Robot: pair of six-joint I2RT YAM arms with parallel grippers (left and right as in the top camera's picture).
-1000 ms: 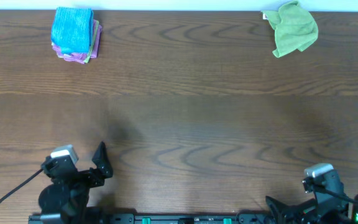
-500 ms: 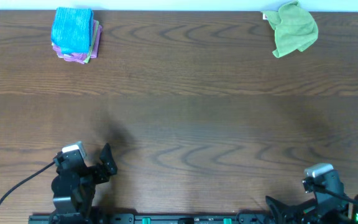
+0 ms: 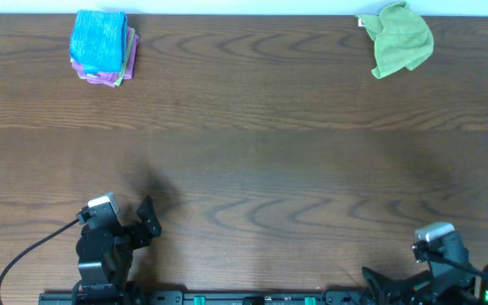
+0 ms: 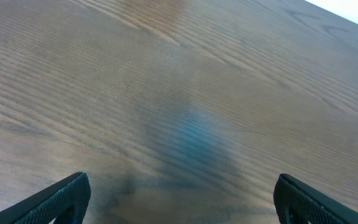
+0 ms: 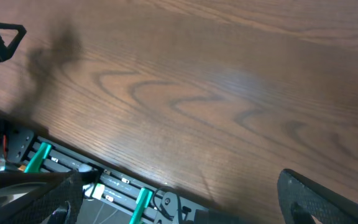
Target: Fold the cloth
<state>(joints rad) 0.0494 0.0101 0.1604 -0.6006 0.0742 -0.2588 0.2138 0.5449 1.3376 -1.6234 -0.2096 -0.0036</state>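
The cloth (image 3: 99, 39) is sky-blue and lies folded on top of a small stack at the table's far left corner, seen only in the overhead view. My left gripper (image 3: 143, 225) is at the near left edge, far from the cloth. In the left wrist view the left gripper (image 4: 182, 200) is open over bare wood, its fingertips (image 4: 67, 195) wide apart. My right gripper (image 5: 180, 199) is open too, high at the near right edge, and nothing is between its fingers (image 5: 319, 198). The right arm (image 3: 436, 244) sits at the bottom right of the overhead view.
Purple and green folded cloths (image 3: 117, 74) lie under the blue one. A crumpled olive-green cloth (image 3: 402, 39) sits at the far right corner. A black rail with green clips (image 5: 73, 168) runs along the wooden table's (image 3: 261, 152) near edge.
The left arm has shifted a little to the right and come down, still open. The right arm and all cloths are as before.
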